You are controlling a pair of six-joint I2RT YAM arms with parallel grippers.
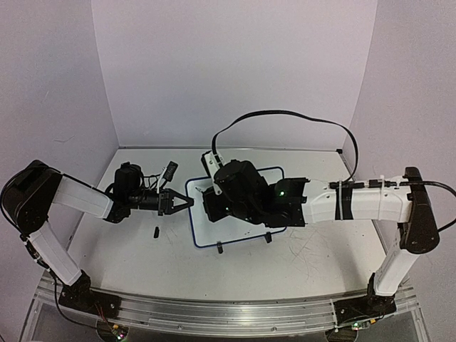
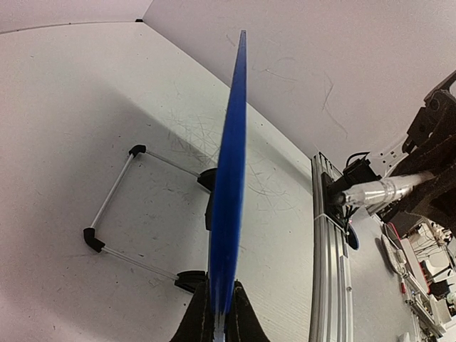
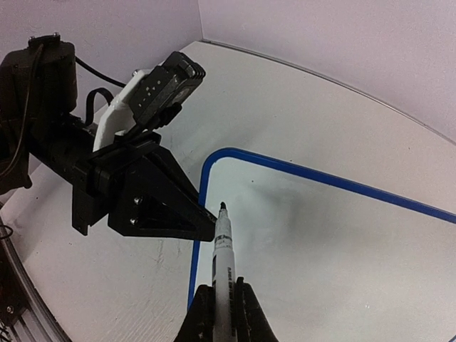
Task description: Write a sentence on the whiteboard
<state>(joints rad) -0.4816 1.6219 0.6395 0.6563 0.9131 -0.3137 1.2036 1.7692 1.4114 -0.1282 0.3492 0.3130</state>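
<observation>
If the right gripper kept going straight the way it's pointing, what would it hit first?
The marker in the right gripper leads, so its tip would meet the whiteboard face first, near the edge that the left gripper clamps. It may already touch; depth is unclear.

You're working over a matt white tabletop showing scuffs; small white whiteboard with thin blue plastic rim is looking smooth; white plastic marker is shining slightly; ribbed metal rail is gleaming dully.

We see soft, even light — a faint shadow lies on the whiteboard. Our wrist views bend at the edges.
</observation>
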